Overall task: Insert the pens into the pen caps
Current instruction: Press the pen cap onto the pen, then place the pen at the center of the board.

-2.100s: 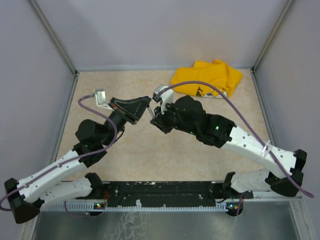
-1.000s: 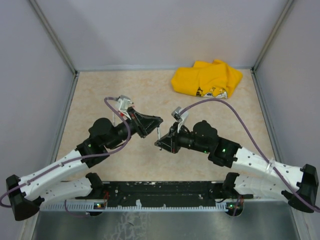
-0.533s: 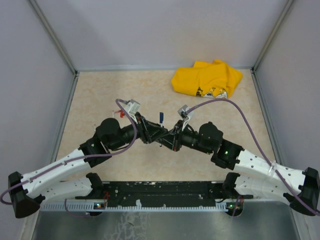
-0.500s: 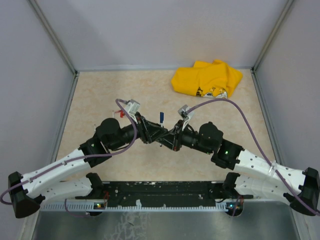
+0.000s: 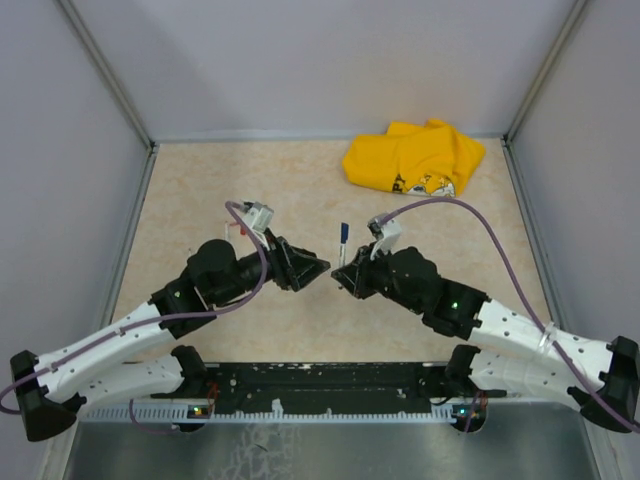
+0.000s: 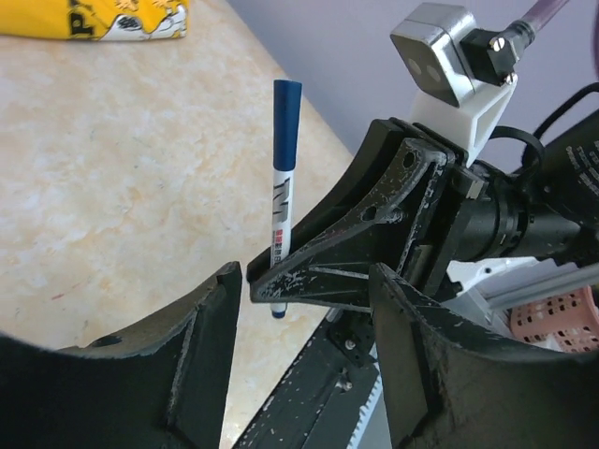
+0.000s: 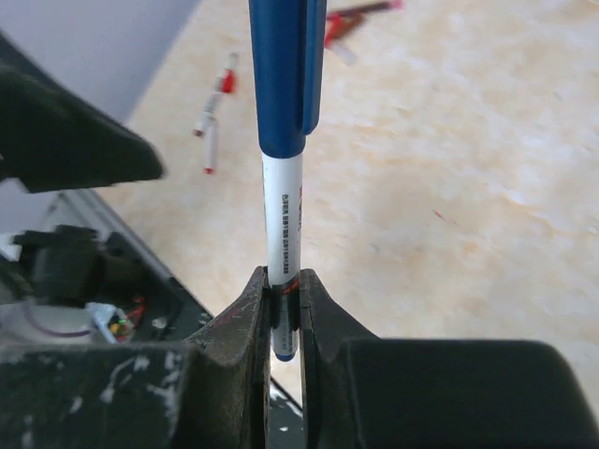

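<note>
Right gripper (image 7: 284, 292) is clenched on the lower end of a pen (image 7: 283, 210), holding it upright above the worktop (image 7: 449, 187). Left gripper (image 6: 304, 346) faces it just apart, jaws spread and empty. The blue cap (image 7: 284, 75) looks fully seated, so the step in hand is likely parting the two cleanly. The left should back off straight without brushing the cap, while the right holds its pinch firm until the pen is laid down well away from the loose pens (image 7: 211, 126). The pen is slim and white-barrelled with small print, and its dark blue clipped cap covers the upper part.
</note>
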You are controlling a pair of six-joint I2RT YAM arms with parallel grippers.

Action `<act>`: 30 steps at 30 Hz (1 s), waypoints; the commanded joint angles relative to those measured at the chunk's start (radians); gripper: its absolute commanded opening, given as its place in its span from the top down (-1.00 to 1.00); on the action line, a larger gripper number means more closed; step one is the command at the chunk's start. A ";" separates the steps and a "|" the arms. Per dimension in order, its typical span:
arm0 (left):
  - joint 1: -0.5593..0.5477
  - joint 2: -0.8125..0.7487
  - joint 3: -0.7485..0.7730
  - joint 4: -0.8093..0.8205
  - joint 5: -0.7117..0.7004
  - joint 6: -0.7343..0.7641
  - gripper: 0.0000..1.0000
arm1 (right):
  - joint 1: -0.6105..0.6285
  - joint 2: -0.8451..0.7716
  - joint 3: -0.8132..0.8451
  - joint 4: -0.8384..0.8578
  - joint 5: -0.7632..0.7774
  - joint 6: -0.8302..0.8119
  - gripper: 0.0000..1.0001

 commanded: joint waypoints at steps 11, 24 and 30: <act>-0.002 0.057 0.062 -0.441 -0.376 -0.138 -0.25 | -0.112 0.364 0.215 -0.465 0.193 -0.054 1.00; -0.002 -0.020 -0.045 -0.493 -0.376 -0.208 -0.25 | -0.385 0.569 0.215 -0.418 -0.017 -0.119 1.00; -0.002 -0.021 -0.036 -0.509 -0.384 -0.203 -0.25 | -0.421 0.656 0.222 -0.393 -0.035 -0.134 1.00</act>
